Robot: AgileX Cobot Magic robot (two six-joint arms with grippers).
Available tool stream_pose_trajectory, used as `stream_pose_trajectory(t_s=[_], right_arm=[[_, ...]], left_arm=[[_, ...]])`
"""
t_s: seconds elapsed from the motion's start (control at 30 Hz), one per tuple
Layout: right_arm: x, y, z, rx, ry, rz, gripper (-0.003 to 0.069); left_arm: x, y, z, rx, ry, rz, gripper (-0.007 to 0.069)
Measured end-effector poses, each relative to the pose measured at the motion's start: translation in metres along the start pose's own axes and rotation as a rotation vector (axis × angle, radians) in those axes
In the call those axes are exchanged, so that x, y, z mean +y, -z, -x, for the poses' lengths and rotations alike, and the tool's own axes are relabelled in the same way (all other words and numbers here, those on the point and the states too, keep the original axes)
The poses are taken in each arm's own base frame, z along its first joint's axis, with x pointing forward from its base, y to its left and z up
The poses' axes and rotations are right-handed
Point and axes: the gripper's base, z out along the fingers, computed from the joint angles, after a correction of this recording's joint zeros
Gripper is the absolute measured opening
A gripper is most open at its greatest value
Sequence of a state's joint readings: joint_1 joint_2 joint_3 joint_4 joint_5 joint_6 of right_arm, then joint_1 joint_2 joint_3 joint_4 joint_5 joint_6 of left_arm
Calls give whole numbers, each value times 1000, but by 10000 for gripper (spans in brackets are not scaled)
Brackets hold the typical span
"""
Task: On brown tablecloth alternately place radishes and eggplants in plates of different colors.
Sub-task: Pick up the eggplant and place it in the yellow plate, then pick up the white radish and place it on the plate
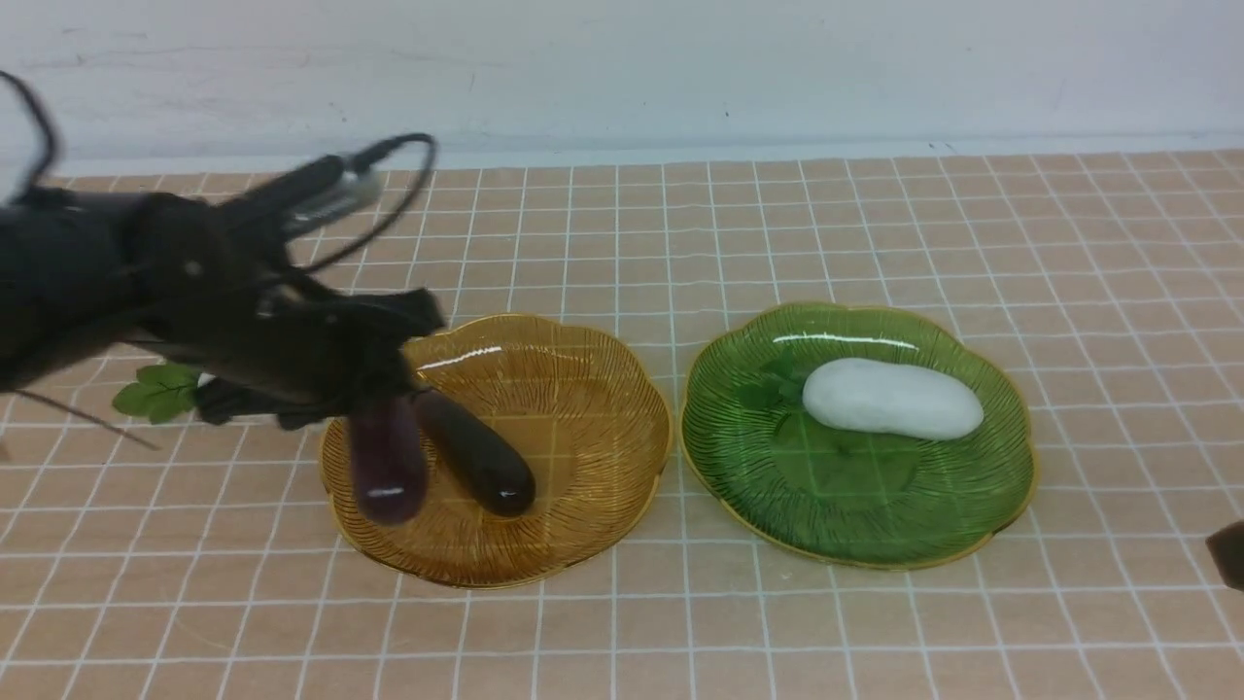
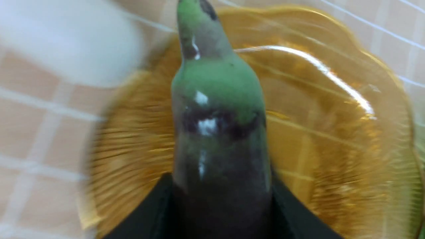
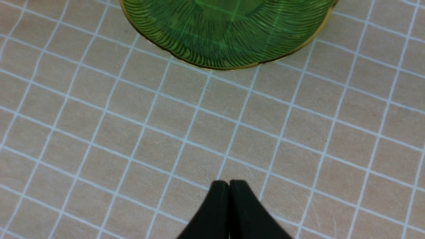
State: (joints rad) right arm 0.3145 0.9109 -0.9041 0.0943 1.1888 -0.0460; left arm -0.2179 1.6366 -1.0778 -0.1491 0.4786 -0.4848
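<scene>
Cloth [image 1: 875,243]: tan, white grid.
Amber plate [image 1: 583,389]: eggplant [image 1: 478,455] lying inside.
Left tool [image 1: 381,406]: clamped on second eggplant [image 1: 387,472], over the amber plate's left part.
Green plate [image 1: 855,506]: radish [image 1: 892,399] inside.
Other radish [image 1: 160,389]: leaves showing behind the left arm.
Right tool [image 3: 229,187]: jaws together, near the green plate.

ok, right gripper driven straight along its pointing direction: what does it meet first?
Either the bare brown tablecloth or, across it, the near rim of the green plate. If the shut right gripper is pitched down, it could touch the cloth first; its pitch and depth are unclear.
</scene>
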Motion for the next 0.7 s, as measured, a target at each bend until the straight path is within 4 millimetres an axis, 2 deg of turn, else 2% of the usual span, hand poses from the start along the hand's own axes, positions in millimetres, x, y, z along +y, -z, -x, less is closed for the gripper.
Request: stream_pose_trajectory(t_s=[0.13, 0.23, 0.4, 0.5, 0.57, 0.6, 0.67, 0.7], right_arm=[[0, 0, 0, -1, -2, 3, -15], [0, 0, 0, -1, -2, 3, -15], [0, 0, 0, -2, -2, 3, -15], [0, 0, 0, -2, -2, 3, -15], [0, 0, 0, -2, -2, 3, -15], [0, 0, 0, -2, -2, 3, -15], [0, 0, 0, -2, -2, 3, -15], [0, 0, 0, -2, -2, 3, -15]], left_arm=[[-7, -24, -3, 0, 9, -20, 321], [-6, -34, -4, 15, 29, -16, 400], [-5, -35, -4, 15, 34, -14, 567], [-5, -29, -1, -3, 35, -22, 612], [-3, -16, 7, -42, 38, -36, 611], [1, -5, 14, -74, 52, -42, 586], [14, 12, 26, -109, 89, -30, 493], [26, 22, 34, -129, 121, -15, 419]])
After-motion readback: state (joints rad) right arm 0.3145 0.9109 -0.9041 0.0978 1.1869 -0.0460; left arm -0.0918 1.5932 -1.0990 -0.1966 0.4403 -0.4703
